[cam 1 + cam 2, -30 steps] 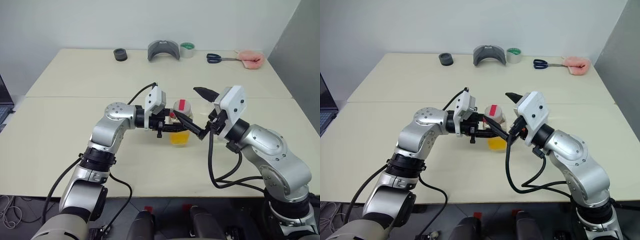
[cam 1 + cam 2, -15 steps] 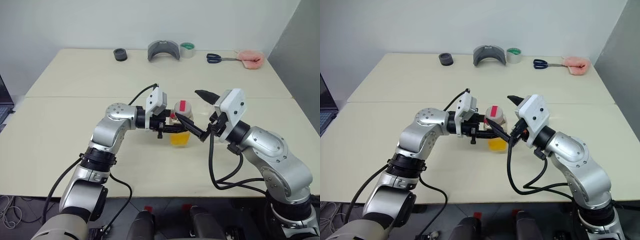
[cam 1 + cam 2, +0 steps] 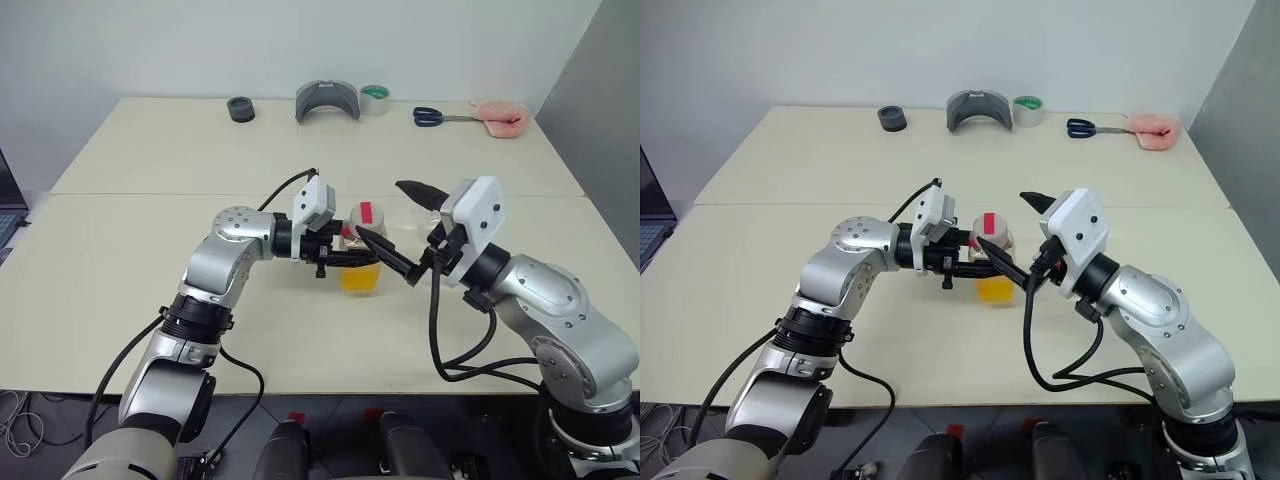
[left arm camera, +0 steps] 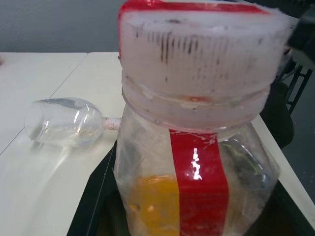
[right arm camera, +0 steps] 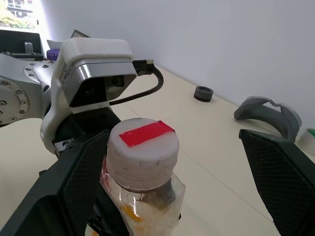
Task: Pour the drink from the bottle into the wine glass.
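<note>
The bottle [image 4: 197, 162] stands upright over the middle of the table, with a white cap [image 3: 366, 213] topped by red tape and a red strip down its side. The orange drink [image 3: 360, 276] fills its lower part. My left gripper [image 3: 335, 252] is shut on the bottle's body from the left side. My right gripper [image 3: 378, 207] is open, its black fingers [image 5: 280, 177] reaching in from the right on either side of the cap, apart from it. The wine glass [image 4: 64, 120] lies on its side on the table beyond the bottle.
Along the table's far edge sit a black roll [image 3: 240, 109], a grey curved piece [image 3: 327, 100], a tape roll [image 3: 374, 99], scissors [image 3: 435, 117] and a pink cloth [image 3: 500, 118]. A laptop [image 3: 6, 200] shows at the left edge.
My right forearm has drifted slightly to the right. The bottle, the left gripper and the glass have kept their places.
</note>
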You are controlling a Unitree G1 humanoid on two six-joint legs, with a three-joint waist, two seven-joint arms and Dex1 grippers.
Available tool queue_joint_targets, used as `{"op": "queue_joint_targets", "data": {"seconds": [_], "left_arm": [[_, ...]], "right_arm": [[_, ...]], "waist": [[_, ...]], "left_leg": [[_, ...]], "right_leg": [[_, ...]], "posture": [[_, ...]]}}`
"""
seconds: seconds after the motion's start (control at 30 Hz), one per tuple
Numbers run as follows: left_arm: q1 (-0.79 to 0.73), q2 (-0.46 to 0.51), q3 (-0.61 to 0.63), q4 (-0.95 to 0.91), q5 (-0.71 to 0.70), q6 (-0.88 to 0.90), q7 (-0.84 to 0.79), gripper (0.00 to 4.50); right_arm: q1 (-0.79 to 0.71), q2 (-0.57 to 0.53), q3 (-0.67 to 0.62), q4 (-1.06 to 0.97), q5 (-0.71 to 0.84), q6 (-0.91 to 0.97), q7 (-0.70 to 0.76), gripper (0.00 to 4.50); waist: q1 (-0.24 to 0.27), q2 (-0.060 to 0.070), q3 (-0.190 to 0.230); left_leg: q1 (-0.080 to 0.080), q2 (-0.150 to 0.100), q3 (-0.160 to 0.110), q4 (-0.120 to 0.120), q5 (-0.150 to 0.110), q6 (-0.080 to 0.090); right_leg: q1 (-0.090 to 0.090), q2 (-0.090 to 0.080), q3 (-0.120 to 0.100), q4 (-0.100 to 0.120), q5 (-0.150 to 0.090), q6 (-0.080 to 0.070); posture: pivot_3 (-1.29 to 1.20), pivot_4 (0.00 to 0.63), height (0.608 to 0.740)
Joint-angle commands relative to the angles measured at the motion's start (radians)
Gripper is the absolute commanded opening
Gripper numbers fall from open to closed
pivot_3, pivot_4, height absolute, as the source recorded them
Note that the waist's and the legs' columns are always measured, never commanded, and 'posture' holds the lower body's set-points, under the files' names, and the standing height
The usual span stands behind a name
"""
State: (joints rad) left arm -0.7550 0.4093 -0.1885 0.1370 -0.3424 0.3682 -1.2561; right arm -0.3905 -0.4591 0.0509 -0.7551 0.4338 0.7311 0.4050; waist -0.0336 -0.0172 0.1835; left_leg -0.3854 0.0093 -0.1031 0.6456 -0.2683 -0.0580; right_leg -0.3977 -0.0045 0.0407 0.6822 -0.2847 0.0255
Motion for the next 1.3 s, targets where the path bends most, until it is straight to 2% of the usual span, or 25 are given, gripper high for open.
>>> {"op": "queue_joint_targets", "data": {"seconds": [0.03, 1.3], "left_arm": [[-0.013, 0.006, 0.014, -0.023, -0.017, -0.02, -0.012, 1.8], [-0.005, 0.013, 0.009, -0.029, -0.022, -0.025, -0.015, 1.8]], "right_arm": [[0.008, -0.014, -0.054, -0.022, -0.009, -0.003, -0.024, 4.5], [0.033, -0.05, -0.079, -0.03, 0.013, -0.001, -0.028, 4.5]], "waist": [[0.0, 0.0, 0.0], [0.0, 0.0, 0.0]], "left_leg": [[0.0, 0.0, 0.0, 0.0, 0.0, 0.0], [0.0, 0.0, 0.0, 0.0, 0.0, 0.0]], "right_leg": [[0.0, 0.0, 0.0, 0.0, 0.0, 0.0], [0.0, 0.0, 0.0, 0.0, 0.0, 0.0]], "posture": [[0.0, 0.15, 0.74], [0.0, 0.15, 0.74]]}}
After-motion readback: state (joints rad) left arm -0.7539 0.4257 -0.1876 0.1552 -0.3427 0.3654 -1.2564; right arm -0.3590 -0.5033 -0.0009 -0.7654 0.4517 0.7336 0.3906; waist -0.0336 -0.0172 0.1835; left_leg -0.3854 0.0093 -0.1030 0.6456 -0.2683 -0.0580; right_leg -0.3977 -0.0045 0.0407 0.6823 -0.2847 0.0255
